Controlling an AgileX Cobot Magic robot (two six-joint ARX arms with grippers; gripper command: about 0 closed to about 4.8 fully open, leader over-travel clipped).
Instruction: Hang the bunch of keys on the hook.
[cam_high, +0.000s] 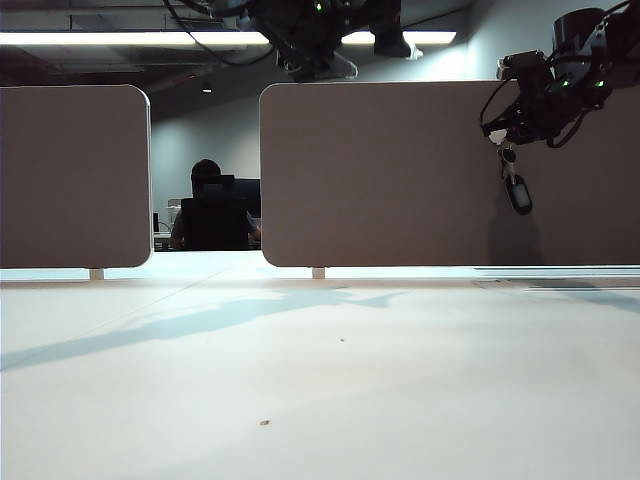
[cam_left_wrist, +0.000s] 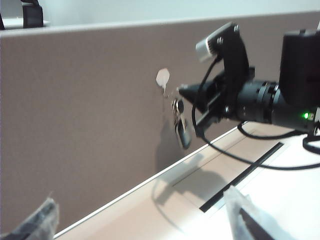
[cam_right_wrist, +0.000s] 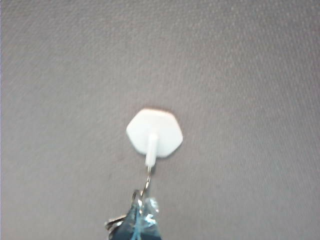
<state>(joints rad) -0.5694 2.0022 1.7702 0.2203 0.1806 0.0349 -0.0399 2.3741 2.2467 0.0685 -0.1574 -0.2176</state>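
**Keys held up at the wall hook**

Landmark: small white hexagonal hook (cam_right_wrist: 154, 131) on the brown fabric panel (cam_high: 400, 170). Right gripper (cam_left_wrist: 184, 91) just beside it, jaws clamped on the ring of the bunch of silver keys with black oval fob (cam_high: 516, 186), which dangles directly below the hook. Left gripper (cam_left_wrist: 140, 212) raised, well away from the hook, jaws apart, empty.

The exterior camera sits low on the desk (cam_high: 320, 380), facing the brown panel (cam_high: 400, 180). The right wrist camera looks closely at the hook (cam_right_wrist: 154, 131); the left views it obliquely from farther off.
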